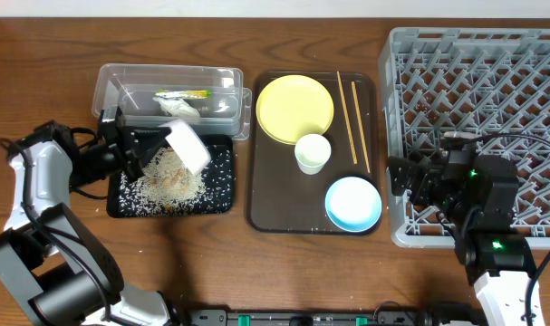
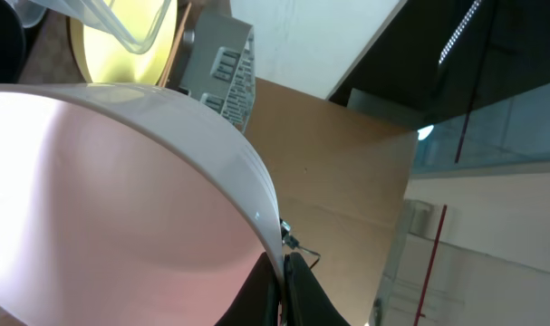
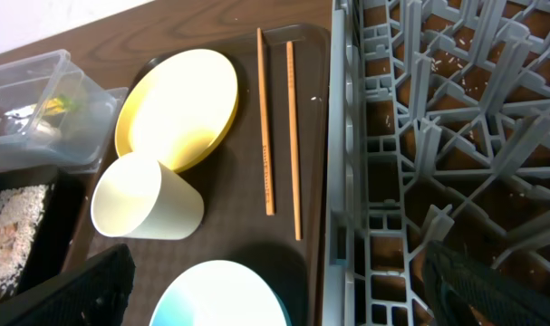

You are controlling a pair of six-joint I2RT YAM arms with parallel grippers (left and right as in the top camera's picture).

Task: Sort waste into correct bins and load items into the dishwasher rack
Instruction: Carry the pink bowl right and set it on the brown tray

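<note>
Lettering on the green-and-yellow wrapper (image 1: 184, 93) too small to read from overhead and blurred in the right wrist view. Lying in the clear tub (image 1: 111, 83) at the back left, just beside the crumpled white napkin (image 1: 186, 110). Right in front of the tub, the flat black tray (image 1: 220, 195), strewn with rice grains (image 1: 170, 178), heaped thickest near its middle. Above that heap, the white bowl (image 1: 189, 145), tipped steeply with its mouth toward the left arm, pinched at the rim between the closed fingers of the left gripper (image 1: 155, 145); filling the lower left of the left wrist view, inside bare. Narrow strip of bare table (image 1: 284, 272) between black tray and brown serving tray (image 1: 279, 213), wider room along the front edge. On the serving tray: yellow plate (image 1: 294, 109) at back left, white cup (image 1: 313, 152) right at the plate's front rim, light blue bowl (image 1: 353, 203) in the front right corner, two chopsticks (image 1: 353, 118) lying parallel along the right side, apart from the plate. Just beside the tray's right edge, the grey dishwasher rack (image 1: 492, 81), a few white grains caught in its lattice. Over the rack's front left corner, the right gripper (image 1: 403, 179), fingers spread wide, gripping nothing
</note>
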